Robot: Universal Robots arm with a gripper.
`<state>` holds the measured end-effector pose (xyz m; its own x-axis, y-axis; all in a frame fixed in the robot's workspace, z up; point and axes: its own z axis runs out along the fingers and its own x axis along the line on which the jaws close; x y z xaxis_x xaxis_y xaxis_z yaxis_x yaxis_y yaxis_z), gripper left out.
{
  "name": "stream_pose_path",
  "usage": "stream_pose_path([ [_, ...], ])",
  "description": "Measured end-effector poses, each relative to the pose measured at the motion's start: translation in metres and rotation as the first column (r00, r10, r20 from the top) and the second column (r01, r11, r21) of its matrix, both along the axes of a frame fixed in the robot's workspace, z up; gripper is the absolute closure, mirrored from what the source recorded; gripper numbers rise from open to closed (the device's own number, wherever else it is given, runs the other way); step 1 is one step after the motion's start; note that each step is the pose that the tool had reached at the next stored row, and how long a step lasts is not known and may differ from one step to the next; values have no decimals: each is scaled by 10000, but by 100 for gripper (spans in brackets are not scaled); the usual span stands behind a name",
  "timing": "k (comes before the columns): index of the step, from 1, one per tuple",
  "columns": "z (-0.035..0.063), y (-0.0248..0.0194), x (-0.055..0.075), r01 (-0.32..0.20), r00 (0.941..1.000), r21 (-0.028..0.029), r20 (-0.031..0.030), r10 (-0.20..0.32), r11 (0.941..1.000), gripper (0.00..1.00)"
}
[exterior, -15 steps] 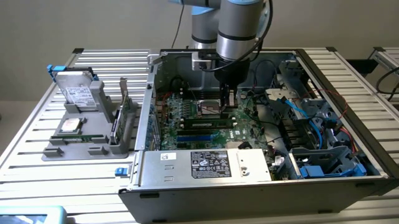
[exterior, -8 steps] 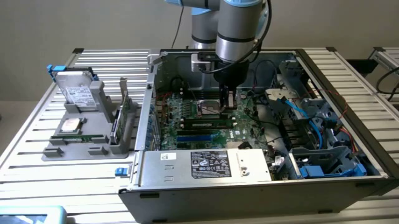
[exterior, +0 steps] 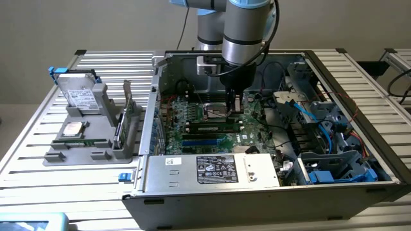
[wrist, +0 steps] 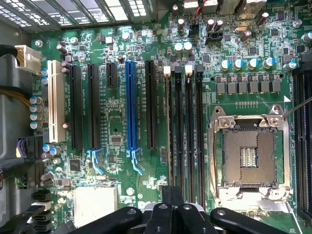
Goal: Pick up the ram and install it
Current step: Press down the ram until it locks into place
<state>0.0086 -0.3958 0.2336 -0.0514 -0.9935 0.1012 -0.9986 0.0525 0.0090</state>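
Observation:
The ram [exterior: 215, 128], a slim green strip with dark chips and a white label, stands upright in a motherboard slot beside the CPU socket [exterior: 215, 114]. From the wrist it appears edge-on as a thin line, the ram [wrist: 168, 136], in the memory slot farthest from the socket [wrist: 248, 151]. My gripper [exterior: 236, 109] hangs inside the open case just above the board, over the socket side of the ram and apart from it. Its black fingers [wrist: 171, 204] are shut together with nothing between them.
The open computer case [exterior: 257, 192] lies on a slatted metal table. Blue and black cables [exterior: 308, 110] crowd the exterior view's right side of the case. A grey tray [exterior: 90, 154] on the exterior view's left holds a silver hard drive [exterior: 80, 94], an upright green card [exterior: 128, 115] and a flat green strip [exterior: 82, 143].

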Motion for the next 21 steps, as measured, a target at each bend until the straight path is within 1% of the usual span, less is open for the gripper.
stream_pose_path([
  [5,0,-6,-2,-9,10000,-2,4,9,10000,89],
  [6,-1,-6,-1,-16,10000,-2,12,16,10000,89],
  [8,-2,-6,-2,-32,10000,-1,54,32,10000,89],
  [10,-3,-6,-5,-42,10000,0,81,42,10000,89],
  [18,-13,-6,-36,-48,9999,11,107,48,10000,89],
  [21,-20,-6,-40,-51,9999,31,126,51,10000,89],
])
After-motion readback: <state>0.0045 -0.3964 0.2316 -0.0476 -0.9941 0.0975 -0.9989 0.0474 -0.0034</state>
